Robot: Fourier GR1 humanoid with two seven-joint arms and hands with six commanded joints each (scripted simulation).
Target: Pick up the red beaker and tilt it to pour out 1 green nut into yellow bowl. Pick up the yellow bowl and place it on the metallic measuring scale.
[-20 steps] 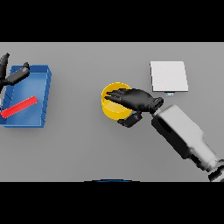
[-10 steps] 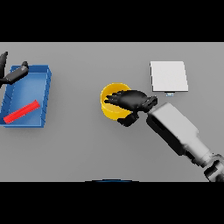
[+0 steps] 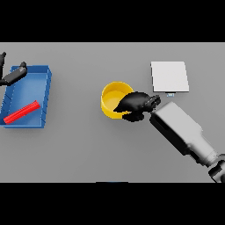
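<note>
One yellow bowl (image 3: 115, 99) sits on the grey table (image 3: 88, 145) near the middle of the view, mouth up, round and so with no long axis to speak of. The right hand (image 3: 135, 103) is at its right rim — fingers curled over the edge and into the bowl, thumb low on the outer wall, so it has the bowl in a pinch. Its white and grey arm runs away to the lower right. One scale (image 3: 169, 76), a pale square plate, lies flat beyond and to the right of the bowl, near it but apart. At the far left stands one blue tray (image 3: 46, 94), open-topped, and in it lies one red beaker (image 3: 21, 111) (it reads as a thin red bar), on its side, long axis slanting from lower left up to upper right. The left hand (image 3: 13, 75) shows at the left edge, over the tray's upper left corner, its fingers fairly straight and relaxed, holding nothing. I cannot tell whether any green nut is in the bowl or the beaker.
</note>
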